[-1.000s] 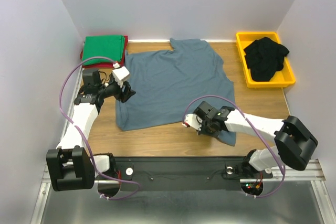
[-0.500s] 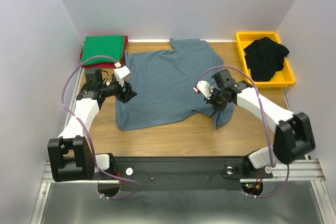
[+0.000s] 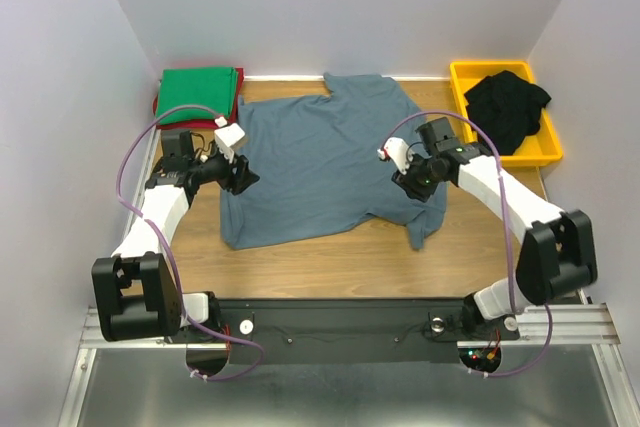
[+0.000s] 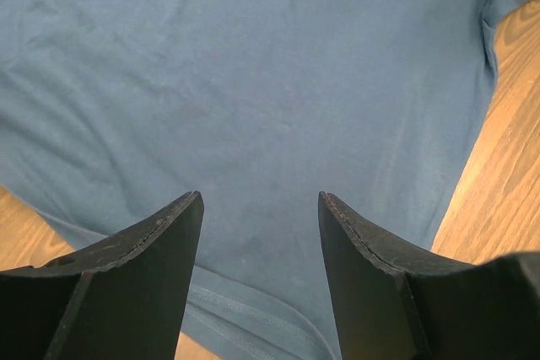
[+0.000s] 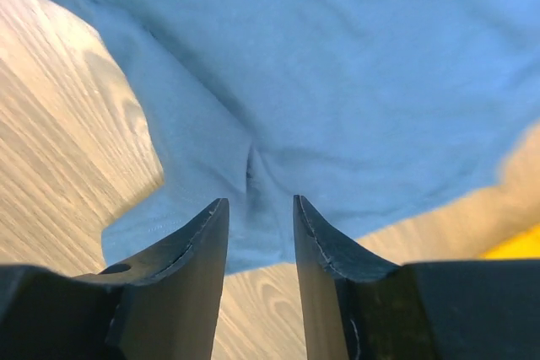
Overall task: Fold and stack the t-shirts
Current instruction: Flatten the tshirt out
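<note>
The slate blue-grey t-shirt (image 3: 320, 152) lies spread on the wooden table, its near right corner bunched into a narrow fold (image 3: 424, 225). My left gripper (image 3: 245, 177) is open and empty, well above the shirt's left edge; its wrist view shows the cloth (image 4: 270, 82) and a hem between its fingertips (image 4: 260, 197). My right gripper (image 3: 409, 185) is open and empty above the shirt's right side; a crease of the cloth (image 5: 337, 56) lies under its tips (image 5: 260, 200). A folded green shirt (image 3: 198, 93) lies on a red one (image 3: 160, 107) at the back left. Black shirts (image 3: 510, 107) lie in the bin.
The yellow plastic bin (image 3: 505, 159) stands at the back right against the wall. White walls close in the left, back and right sides. Bare wood (image 3: 320, 257) shows between the shirt's near hem and the arm bases.
My right gripper moved from the shirt's near right corner back and to the right, and that corner came back with it, now bunched. The left gripper barely moved.
</note>
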You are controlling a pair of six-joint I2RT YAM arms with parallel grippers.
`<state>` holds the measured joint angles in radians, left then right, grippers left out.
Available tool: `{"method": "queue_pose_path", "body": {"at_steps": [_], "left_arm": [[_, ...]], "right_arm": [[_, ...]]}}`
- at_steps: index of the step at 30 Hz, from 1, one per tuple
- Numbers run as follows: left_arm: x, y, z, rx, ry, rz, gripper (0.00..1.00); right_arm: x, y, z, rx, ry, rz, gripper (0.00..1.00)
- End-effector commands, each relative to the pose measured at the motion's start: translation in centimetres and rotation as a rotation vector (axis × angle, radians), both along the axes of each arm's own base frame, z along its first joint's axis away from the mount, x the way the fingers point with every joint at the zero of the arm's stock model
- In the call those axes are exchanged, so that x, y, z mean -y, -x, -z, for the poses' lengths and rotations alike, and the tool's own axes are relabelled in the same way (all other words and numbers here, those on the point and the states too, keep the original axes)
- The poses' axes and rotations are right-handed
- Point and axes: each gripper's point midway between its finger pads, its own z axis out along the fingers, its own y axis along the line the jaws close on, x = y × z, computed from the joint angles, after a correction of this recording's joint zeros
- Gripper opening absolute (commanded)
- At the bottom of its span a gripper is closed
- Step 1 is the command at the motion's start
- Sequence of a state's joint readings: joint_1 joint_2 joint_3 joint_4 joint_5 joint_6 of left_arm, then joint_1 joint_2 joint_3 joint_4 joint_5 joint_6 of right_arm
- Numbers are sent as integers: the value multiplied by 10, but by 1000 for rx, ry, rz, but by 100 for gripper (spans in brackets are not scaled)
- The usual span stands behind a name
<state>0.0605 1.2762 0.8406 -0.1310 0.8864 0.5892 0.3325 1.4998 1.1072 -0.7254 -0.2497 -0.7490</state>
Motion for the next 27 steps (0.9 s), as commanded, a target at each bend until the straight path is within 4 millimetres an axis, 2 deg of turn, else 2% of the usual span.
{"method": "queue_pose_path", "body": {"at_steps": [1,4,5,6,8,11,17,18,24,27], "left_arm": [[1,-6,-21,66,20,0,68],[2,-7,-22,67,28,0,68],[1,-8,-22,68,28,-2,68],[2,-8,-23,67,31,-1,68],[2,-9,-23,68,31,-3,68],[1,-10,-26,72,30,-4,68],[1,-11,-24,74,24,0,68],[1,-11,-24,74,24,-1,68],[0,-10,-20,71,16,-1,67],[1,-9,-19,68,17,2,68]], "right_arm": [[-21,11,-34,101,-59,-93,41],[-29,31,-25,88,-41,-143,35],[-37,46,-16,70,-29,-188,33],[-38,51,-9,60,-7,-191,28],[-42,62,8,17,16,-200,27],[-39,57,29,7,66,-158,27],[-31,30,46,95,129,-78,35],[-29,31,54,81,144,-74,35],[-34,31,68,43,135,-67,38],[-34,30,77,21,145,-63,35]]}}
